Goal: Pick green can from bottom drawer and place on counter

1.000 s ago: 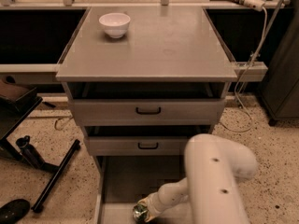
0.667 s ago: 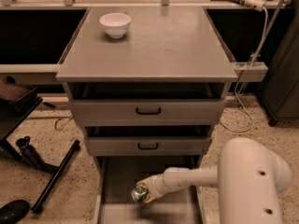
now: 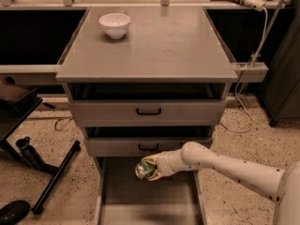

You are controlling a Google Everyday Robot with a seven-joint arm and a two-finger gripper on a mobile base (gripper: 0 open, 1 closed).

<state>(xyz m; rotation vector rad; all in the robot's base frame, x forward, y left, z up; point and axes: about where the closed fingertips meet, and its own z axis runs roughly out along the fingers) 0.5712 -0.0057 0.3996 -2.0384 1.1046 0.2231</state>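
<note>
Green can (image 3: 144,169): over bottom drawer (image 3: 150,200) floor, toward drawer's back end, silver end facing left.
Gripper (image 3: 151,168): fingers clamped around can; arm enters from right.
Bottom drawer: pulled out.
Two shallower drawers (image 3: 148,111) above: partly open, black handles.
Counter (image 3: 159,46): grey, matte; white bowl (image 3: 115,25) near far-left corner.
Room floor (image 3: 65,125): speckled; white cable (image 3: 248,78) at right.

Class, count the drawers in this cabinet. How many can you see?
3: the top drawer under the counter, the middle drawer below it, and the bottom drawer pulled out, above which the gripper holds the green can.
</note>
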